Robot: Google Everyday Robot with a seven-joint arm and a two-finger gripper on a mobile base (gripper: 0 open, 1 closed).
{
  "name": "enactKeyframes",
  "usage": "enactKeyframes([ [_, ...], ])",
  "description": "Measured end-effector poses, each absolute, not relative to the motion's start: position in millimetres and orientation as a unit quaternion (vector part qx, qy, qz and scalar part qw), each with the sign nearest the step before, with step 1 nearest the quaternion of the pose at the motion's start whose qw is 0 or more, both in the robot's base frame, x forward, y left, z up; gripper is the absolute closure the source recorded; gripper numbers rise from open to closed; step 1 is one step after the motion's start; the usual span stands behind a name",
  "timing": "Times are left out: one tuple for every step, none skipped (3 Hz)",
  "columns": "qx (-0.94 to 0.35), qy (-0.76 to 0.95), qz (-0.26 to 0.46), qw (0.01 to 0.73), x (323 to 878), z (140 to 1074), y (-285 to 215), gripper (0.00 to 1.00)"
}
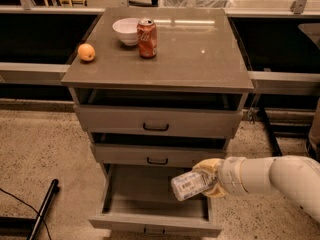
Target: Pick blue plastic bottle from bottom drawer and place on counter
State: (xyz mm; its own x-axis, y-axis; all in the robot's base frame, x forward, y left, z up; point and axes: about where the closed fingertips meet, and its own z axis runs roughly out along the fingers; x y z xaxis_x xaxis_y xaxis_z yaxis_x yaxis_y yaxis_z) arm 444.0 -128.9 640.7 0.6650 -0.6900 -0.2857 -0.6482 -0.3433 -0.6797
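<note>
My gripper (pixel 206 180) is shut on the blue plastic bottle (pixel 188 186), a small clear bottle with a pale label. It holds the bottle lying on its side in the air above the right part of the open bottom drawer (pixel 155 219). The white arm reaches in from the right. The counter (pixel 190 54) is the grey-brown top of the cabinet, well above the gripper. The bottle's neck is hidden in the gripper.
On the counter stand a red soda can (pixel 147 37), a white bowl (pixel 126 30) and an orange (pixel 86 52), all on the left half. The top drawer (pixel 156 120) and middle drawer (pixel 157 155) are slightly open. A black pole (pixel 42 211) lies on the floor at left.
</note>
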Motion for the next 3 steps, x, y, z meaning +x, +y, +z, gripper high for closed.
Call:
enactKeyframes([
  [-0.840,0.383,-0.032,0.383,463,656,-111,1.00],
  [-0.855,0.359,-0.062,0.369,494,706,-80,1.00],
  [-0.863,0.335,-0.100,0.365,522,765,-46,1.00],
])
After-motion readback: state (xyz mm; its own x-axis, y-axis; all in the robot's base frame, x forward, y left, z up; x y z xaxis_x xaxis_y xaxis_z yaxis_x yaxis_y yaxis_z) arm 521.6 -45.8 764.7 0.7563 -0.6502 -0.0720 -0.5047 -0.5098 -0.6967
